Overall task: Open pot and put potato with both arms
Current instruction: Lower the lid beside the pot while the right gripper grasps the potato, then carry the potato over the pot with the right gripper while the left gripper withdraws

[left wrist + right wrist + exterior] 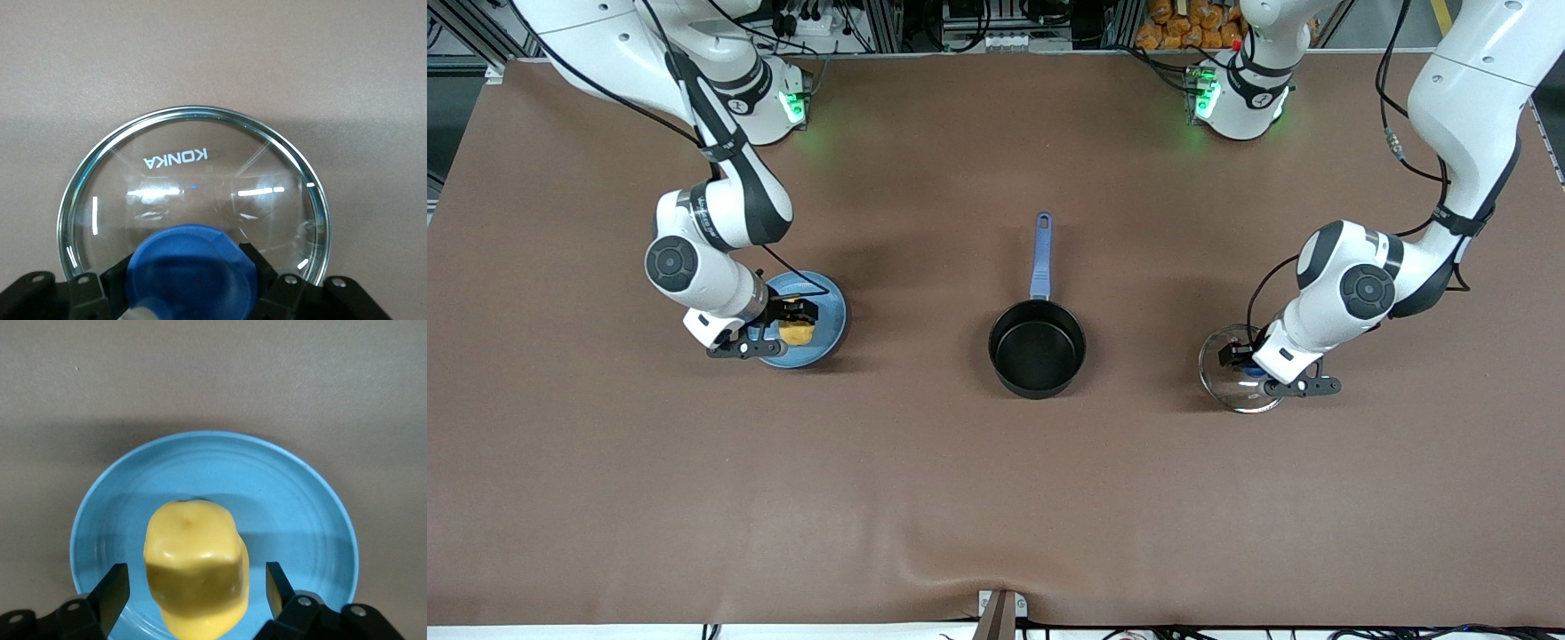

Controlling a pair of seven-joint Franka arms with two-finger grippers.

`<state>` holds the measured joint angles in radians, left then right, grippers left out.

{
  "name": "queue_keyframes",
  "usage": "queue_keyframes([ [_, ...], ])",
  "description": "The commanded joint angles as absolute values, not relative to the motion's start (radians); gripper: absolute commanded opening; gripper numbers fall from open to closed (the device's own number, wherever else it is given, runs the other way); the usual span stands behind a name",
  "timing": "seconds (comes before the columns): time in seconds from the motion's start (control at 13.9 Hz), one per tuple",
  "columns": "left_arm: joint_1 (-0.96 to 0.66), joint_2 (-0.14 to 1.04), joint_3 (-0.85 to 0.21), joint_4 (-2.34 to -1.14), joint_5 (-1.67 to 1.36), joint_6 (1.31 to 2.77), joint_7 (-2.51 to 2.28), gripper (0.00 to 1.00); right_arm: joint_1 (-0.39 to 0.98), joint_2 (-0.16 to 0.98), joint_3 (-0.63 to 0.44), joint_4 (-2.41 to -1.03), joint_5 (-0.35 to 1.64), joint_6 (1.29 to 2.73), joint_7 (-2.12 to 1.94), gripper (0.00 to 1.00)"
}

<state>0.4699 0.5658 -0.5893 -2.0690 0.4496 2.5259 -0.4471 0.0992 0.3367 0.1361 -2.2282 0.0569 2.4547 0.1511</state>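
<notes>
The black pot (1037, 388) stands uncovered and empty mid-table, its blue handle (1040, 253) pointing toward the robots' bases. The yellow potato (796, 334) (197, 567) lies on the light-blue plate (831, 307) (293, 500) toward the right arm's end. My right gripper (794, 324) (197, 587) is down at the plate and open, one finger on each side of the potato with a gap on both sides. The clear glass lid (1227, 391) (193, 173) rests on the table toward the left arm's end. My left gripper (1238, 356) (190, 267) sits around its blue knob (193, 273).
The brown table cover (996, 498) stretches wide around the pot, with open room between it and the plate and between it and the lid. A small bracket (1000, 613) sits at the table's nearest edge.
</notes>
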Motion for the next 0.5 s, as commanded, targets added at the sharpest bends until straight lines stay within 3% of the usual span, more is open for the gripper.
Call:
queue_keyframes([
  [0.0, 0.469, 0.577, -0.594, -2.045, 0.483, 2.533, -0.474, 0.74, 0.107, 0.341, 0.138, -2.267, 0.044, 2.511, 0.150, 0.84],
  [0.07, 0.471, 0.578, -0.594, -2.045, 0.483, 2.533, -0.474, 0.74, 0.110, 0.341, 0.138, -2.270, 0.043, 2.510, 0.150, 0.78],
  [0.14, 0.469, 0.577, -0.594, -2.045, 0.483, 2.533, -0.476, 0.74, 0.112, 0.341, 0.138, -2.270, 0.044, 2.505, 0.150, 0.64],
  [0.22, 0.469, 0.577, -0.594, -2.043, 0.483, 2.533, -0.477, 0.74, 0.112, 0.338, 0.140, -2.267, 0.044, 2.494, 0.150, 0.32],
  [0.29, 0.471, 0.577, -0.594, -2.045, 0.483, 2.533, -0.479, 0.74, 0.112, 0.334, 0.140, -2.266, 0.044, 2.493, 0.155, 0.18],
  [0.36, 0.474, 0.569, -0.594, -2.045, 0.485, 2.531, -0.480, 0.74, 0.110, 0.328, 0.140, -2.257, 0.044, 2.485, 0.153, 0.09],
  [0.43, 0.474, 0.551, -0.595, -2.045, 0.485, 2.527, -0.482, 0.81, 0.109, 0.324, 0.140, -2.240, 0.044, 2.456, 0.152, 0.06],
])
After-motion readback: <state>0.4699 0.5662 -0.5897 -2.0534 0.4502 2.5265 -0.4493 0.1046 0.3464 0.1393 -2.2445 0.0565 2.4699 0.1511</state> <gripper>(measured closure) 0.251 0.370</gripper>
